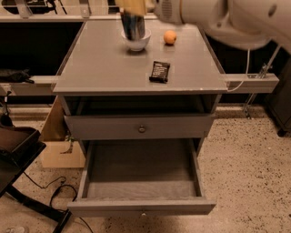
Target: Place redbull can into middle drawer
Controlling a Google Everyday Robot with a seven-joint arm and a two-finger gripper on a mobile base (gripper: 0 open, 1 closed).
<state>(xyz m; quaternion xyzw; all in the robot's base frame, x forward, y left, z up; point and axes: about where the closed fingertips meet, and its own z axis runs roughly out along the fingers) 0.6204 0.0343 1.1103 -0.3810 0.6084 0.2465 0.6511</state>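
The redbull can (132,26) hangs upright in my gripper (132,12) at the top of the camera view, above the back of the cabinet top and in front of the white bowl (136,43). The gripper's yellowish fingers (131,6) are shut on the can's upper part. My white arm (213,16) comes in from the upper right. The middle drawer (141,170) is pulled open at the bottom of the cabinet, far below the can, and its grey floor is bare.
A black snack bar (159,71) and an orange (170,37) lie on the cabinet top (100,63). The upper drawer (113,128) with a round knob is slightly open. A cardboard box (57,145) and a black stand (18,150) are on the left.
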